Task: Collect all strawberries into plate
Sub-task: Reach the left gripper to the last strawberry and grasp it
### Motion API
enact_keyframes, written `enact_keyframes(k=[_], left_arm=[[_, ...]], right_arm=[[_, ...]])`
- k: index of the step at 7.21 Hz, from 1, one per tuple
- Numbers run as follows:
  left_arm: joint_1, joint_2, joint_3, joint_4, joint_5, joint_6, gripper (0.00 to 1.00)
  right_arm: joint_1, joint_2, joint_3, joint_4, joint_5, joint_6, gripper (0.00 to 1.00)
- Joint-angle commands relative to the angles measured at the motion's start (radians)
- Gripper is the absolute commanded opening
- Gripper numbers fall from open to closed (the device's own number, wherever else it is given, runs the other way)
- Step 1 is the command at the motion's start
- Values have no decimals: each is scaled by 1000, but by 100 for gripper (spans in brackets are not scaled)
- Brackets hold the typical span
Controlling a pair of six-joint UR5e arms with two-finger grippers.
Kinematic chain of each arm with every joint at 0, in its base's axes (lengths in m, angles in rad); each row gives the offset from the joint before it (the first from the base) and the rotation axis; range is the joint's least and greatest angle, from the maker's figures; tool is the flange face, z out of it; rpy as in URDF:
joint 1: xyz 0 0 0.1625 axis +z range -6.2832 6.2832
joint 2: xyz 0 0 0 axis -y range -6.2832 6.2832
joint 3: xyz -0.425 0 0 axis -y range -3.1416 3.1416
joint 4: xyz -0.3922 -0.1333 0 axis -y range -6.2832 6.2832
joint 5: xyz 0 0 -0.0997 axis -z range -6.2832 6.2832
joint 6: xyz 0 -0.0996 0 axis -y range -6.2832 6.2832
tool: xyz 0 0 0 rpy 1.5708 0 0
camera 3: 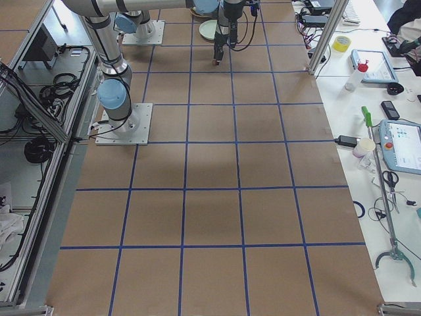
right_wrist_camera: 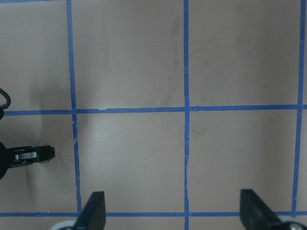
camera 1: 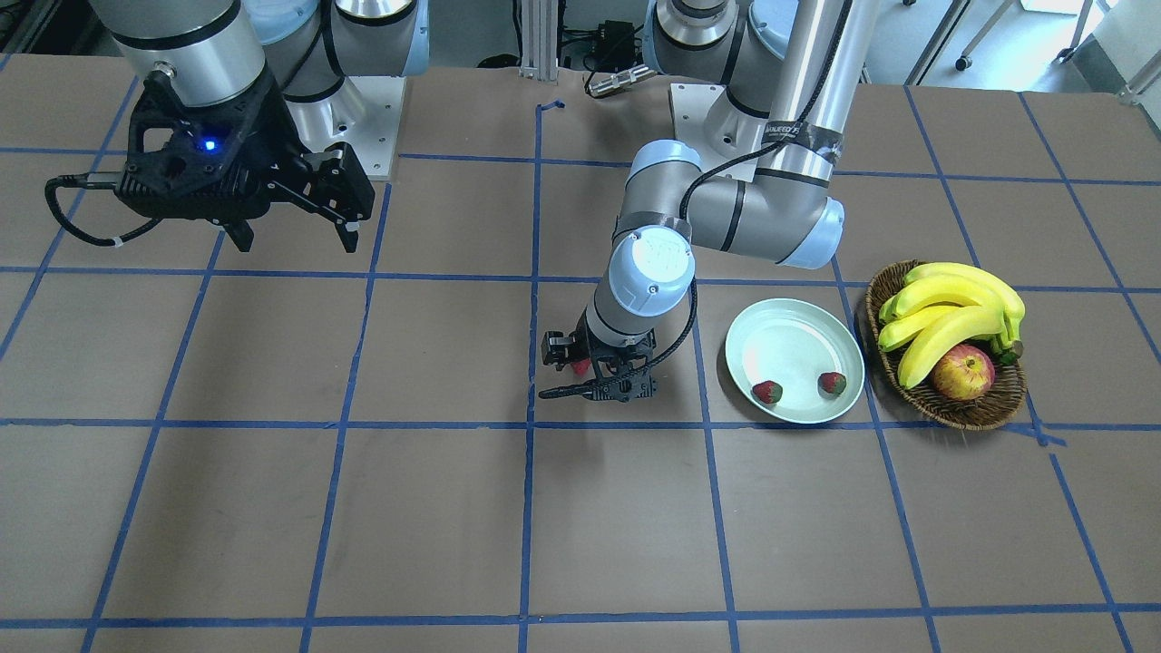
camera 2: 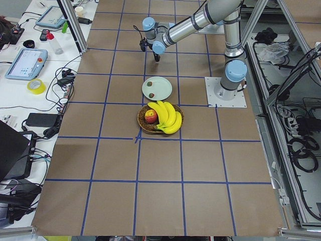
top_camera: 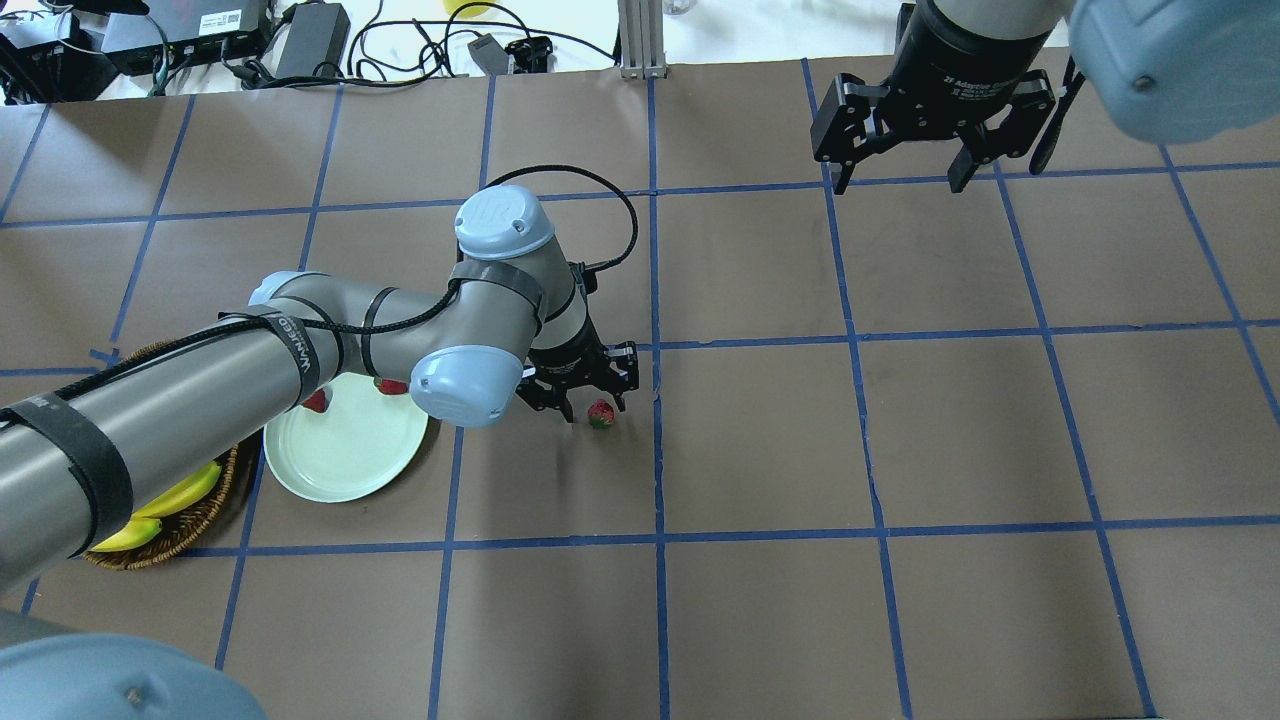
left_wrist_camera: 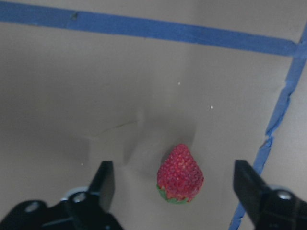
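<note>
One strawberry (left_wrist_camera: 180, 175) lies on the brown table between the spread fingers (left_wrist_camera: 103, 184) of my left gripper (left_wrist_camera: 176, 191), which is open and low over it. The fingers do not touch it. It also shows in the overhead view (top_camera: 601, 414) and the front view (camera 1: 580, 367). Two more strawberries (camera 1: 767, 392) (camera 1: 832, 384) lie in the pale green plate (camera 1: 789, 340), which sits beside the left arm. In the overhead view the arm partly hides them. My right gripper (top_camera: 900, 180) is open and empty, held high at the far side of the table.
A wicker basket (camera 1: 948, 413) with bananas (camera 1: 952, 313) and an apple (camera 1: 963, 372) stands right beside the plate. Blue tape lines (camera 1: 531, 426) grid the brown table. Cables and power supplies (top_camera: 310, 40) lie past the table's far edge.
</note>
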Motion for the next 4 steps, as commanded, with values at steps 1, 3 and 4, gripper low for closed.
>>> enact_keyframes(k=[1, 3, 4], left_arm=[[1, 0, 5, -1, -46, 1, 0], [3, 6, 13, 11, -42, -1, 0], [15, 33, 57, 1, -29, 14, 0]], right_arm=[[0, 0, 0, 1, 0, 0, 100], [0, 0, 0, 1, 1, 0, 100], [0, 0, 2, 0, 1, 0, 100]])
